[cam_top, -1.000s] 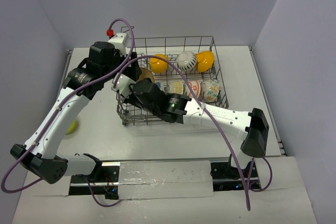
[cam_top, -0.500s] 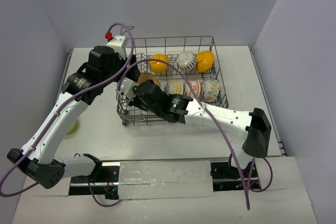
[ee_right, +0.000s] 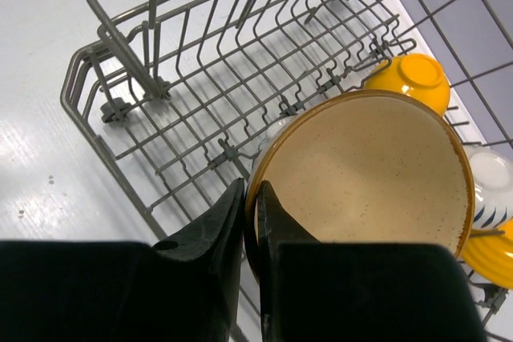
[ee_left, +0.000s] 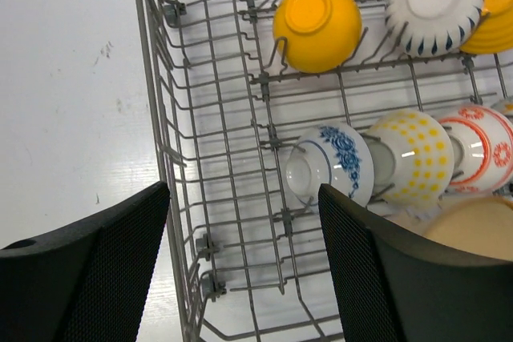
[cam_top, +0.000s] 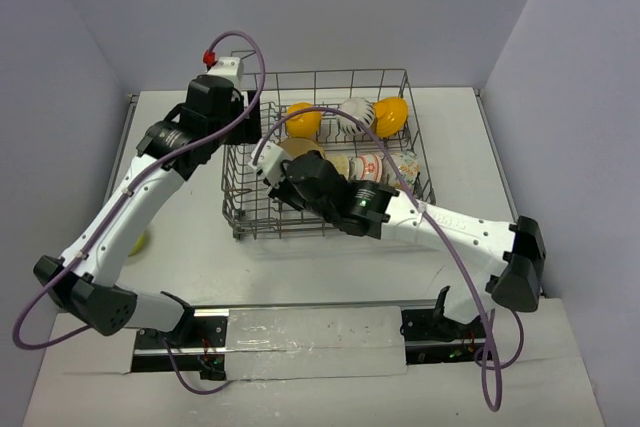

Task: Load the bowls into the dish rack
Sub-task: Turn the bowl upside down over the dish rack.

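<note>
The grey wire dish rack [cam_top: 250, 222] holds two orange-yellow bowls [cam_top: 303, 119] [cam_top: 391, 115] and a white striped bowl [cam_top: 352, 115] in its far row. A blue-patterned bowl [ee_left: 325, 162], a yellow-dotted one [ee_left: 409, 154] and a red-and-white one [ee_left: 477, 146] stand in the near row. My right gripper [ee_right: 250, 198] is shut on the rim of the tan bowl [ee_right: 369, 174], held tilted above the rack's left half. My left gripper [ee_left: 242, 190] hangs open and empty over the rack's left edge. A lime green bowl [cam_top: 138, 242] lies on the table at the left, half hidden by the left arm.
The rack's raised corner handle [ee_right: 120, 30] stands close to the left of the tan bowl. Purple cables [cam_top: 255, 57] loop over both arms and the rack. Grey walls close in the table [cam_top: 180, 247] at the back and on both sides.
The right arm has carried the tan bowl a little to the right, further over the rack. The left arm has swung back and slightly right; its gripper stays open.
</note>
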Action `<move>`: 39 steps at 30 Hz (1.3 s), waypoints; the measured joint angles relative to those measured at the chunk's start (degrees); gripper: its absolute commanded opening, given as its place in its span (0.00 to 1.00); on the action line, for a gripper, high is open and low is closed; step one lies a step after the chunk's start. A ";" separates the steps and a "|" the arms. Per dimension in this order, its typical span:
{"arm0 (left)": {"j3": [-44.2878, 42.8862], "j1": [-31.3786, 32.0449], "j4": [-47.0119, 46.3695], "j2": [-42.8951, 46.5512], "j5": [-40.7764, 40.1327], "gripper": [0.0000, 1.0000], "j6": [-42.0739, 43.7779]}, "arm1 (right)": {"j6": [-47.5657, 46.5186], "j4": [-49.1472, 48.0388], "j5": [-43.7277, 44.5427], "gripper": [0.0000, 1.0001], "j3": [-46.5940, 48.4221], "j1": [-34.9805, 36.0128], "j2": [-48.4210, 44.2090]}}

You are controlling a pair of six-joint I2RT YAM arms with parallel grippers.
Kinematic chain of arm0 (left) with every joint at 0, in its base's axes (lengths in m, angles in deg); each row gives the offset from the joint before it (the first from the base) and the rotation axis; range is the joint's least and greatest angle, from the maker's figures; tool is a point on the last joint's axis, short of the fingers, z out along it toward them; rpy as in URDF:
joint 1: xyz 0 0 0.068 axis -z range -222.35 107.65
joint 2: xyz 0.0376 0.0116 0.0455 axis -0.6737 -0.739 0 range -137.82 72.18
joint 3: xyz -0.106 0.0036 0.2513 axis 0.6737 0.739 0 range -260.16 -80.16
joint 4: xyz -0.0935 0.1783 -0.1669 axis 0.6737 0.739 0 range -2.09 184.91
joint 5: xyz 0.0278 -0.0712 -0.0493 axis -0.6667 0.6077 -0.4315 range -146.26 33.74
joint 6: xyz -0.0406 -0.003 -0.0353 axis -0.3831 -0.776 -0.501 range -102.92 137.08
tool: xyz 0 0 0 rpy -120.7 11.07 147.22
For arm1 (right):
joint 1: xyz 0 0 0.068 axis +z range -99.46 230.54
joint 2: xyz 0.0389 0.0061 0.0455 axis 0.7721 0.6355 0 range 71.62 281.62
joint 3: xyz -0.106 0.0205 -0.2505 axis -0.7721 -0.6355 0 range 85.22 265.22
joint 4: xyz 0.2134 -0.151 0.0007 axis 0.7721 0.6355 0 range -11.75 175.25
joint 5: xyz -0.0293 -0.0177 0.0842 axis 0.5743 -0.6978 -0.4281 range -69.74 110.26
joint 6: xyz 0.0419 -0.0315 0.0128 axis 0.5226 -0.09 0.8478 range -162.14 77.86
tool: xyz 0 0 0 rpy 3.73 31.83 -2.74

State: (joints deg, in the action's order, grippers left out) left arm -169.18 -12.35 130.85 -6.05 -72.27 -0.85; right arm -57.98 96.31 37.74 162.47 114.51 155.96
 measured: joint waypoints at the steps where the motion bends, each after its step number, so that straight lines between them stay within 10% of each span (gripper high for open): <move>1: -1.36 -0.20 0.46 -1.14 -0.39 0.80 0.00 | 0.22 -0.09 0.00 0.00 -0.87 0.00 -1.11; 10: -5.60 -2.27 2.47 -3.21 -2.95 0.80 0.00 | 2.84 0.20 0.22 0.00 -5.97 -0.68 -9.49; 22: 13.18 -3.37 2.10 5.35 -3.43 0.75 0.04 | 16.63 -2.05 -16.87 0.00 -4.13 -20.39 -17.57; 39: 19.43 -3.61 -0.11 5.22 0.46 0.13 1.14 | 35.08 -12.74 -34.34 0.00 4.35 -32.52 -3.32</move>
State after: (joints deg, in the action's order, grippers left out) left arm -149.74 -15.96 130.74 -0.83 -71.81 0.28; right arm -22.90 83.57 3.40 166.82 81.99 152.64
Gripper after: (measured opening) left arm 0.197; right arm 0.149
